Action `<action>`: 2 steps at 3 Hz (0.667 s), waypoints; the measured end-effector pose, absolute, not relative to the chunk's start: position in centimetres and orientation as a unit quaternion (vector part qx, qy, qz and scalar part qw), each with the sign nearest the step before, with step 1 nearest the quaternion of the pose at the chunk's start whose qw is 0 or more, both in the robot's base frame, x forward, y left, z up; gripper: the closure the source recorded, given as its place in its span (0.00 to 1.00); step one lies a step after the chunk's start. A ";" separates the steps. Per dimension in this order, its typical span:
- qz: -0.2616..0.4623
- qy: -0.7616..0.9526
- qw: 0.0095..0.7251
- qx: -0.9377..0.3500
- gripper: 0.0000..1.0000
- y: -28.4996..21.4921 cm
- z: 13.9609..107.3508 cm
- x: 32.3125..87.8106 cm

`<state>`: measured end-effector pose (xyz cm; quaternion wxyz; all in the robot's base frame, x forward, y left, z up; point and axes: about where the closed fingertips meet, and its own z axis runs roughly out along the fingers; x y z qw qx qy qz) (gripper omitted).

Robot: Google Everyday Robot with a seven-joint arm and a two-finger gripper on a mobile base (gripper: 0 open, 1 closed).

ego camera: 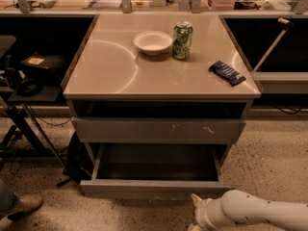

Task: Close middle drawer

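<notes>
The middle drawer (156, 188) is the wide grey drawer with a plain front and no handle. It stands pulled out low on the cabinet, and its grey box interior (156, 165) shows empty. Above it is a grey drawer front with pale scratch marks (159, 130), almost pushed in. My white arm (260, 213) comes in from the bottom right. The gripper (196, 211) is at its left end, low near the floor, just in front of the right part of the open drawer's front panel and a little below it.
On the cabinet top (106, 71) stand a white bowl (152, 42), a green can (182, 40) and a dark snack packet (227, 72). A black stand with gear (21, 88) is at the left. A shoe (21, 205) shows at the lower left. Speckled floor (269, 162) lies to the right.
</notes>
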<state>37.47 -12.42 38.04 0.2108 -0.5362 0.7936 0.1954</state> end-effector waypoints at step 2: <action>0.195 0.803 0.222 -0.517 0.00 -13.9 37.5 39.3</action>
